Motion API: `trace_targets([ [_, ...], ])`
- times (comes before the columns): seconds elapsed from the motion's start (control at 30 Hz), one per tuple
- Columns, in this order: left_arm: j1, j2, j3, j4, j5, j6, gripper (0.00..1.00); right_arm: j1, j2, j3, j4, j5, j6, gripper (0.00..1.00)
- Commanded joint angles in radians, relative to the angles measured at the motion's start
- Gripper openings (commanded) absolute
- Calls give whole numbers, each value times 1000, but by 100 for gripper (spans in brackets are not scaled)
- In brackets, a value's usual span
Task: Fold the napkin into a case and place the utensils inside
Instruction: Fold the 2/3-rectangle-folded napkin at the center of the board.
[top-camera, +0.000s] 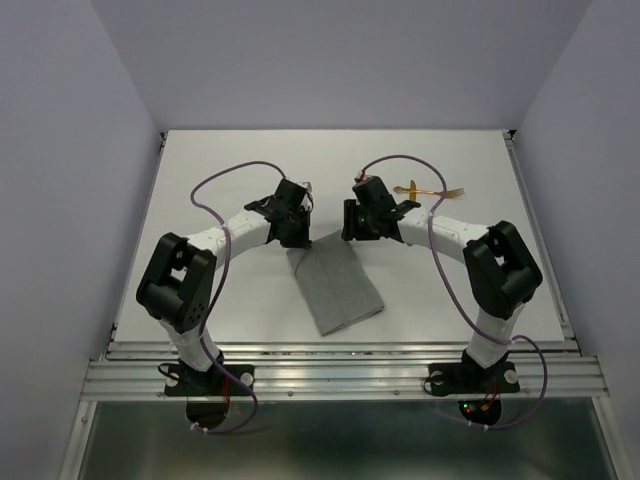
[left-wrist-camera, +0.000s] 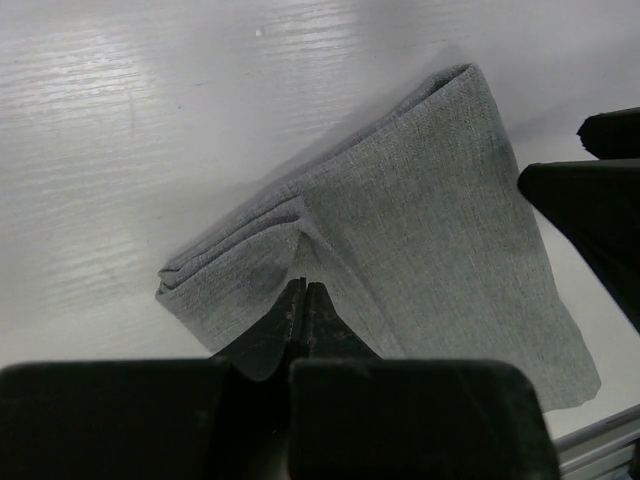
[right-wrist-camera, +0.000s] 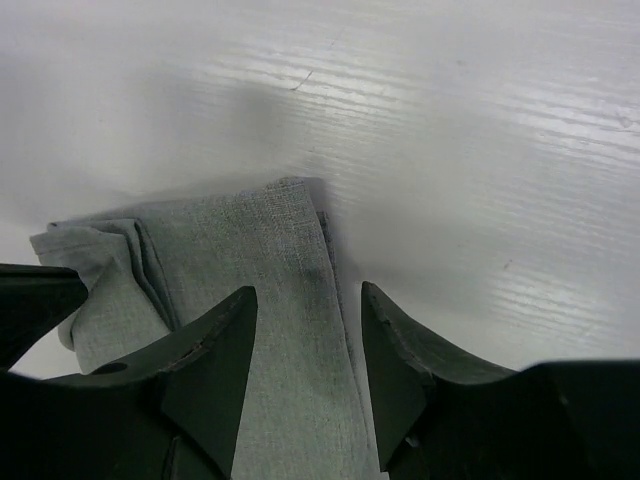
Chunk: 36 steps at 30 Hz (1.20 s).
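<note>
The grey napkin (top-camera: 338, 290) lies folded into a narrow oblong at the table's centre, slanting from the grippers toward the near edge. My left gripper (top-camera: 298, 236) is at its far left corner. In the left wrist view its jaws (left-wrist-camera: 304, 288) are shut, and the napkin (left-wrist-camera: 430, 220) puckers into a crease that runs up to the tips. My right gripper (top-camera: 356, 232) is at the far right corner. Its jaws (right-wrist-camera: 308, 295) stand open over the napkin's (right-wrist-camera: 250, 240) edge, gripping nothing. The golden utensils (top-camera: 432, 190) lie on the table behind the right arm.
The white table (top-camera: 220, 170) has a metal rail (top-camera: 340, 365) along its near edge, with both arm bases bolted there. Grey walls close in the back and sides. The right gripper's dark fingers (left-wrist-camera: 600, 190) show at the right edge of the left wrist view.
</note>
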Motion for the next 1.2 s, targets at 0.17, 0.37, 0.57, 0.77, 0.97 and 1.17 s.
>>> trace_targets([
  [0.17,-7,92,73,41,24,-20,0,-14,116,55,38,-144,-5,53],
  [0.37,-7,148,68,27,-5,-40,0,-23,145,30,55,-133,18,53],
  [0.57,-7,174,59,32,-16,-56,0,-23,181,35,78,-142,25,43],
  [0.77,-7,187,56,32,-24,-72,0,-23,164,41,114,-159,30,20],
  [0.97,-7,187,50,35,-28,-92,0,-23,89,7,139,-142,19,1],
  [1.17,-5,213,68,35,-33,-88,0,-3,9,-26,153,-127,15,1],
])
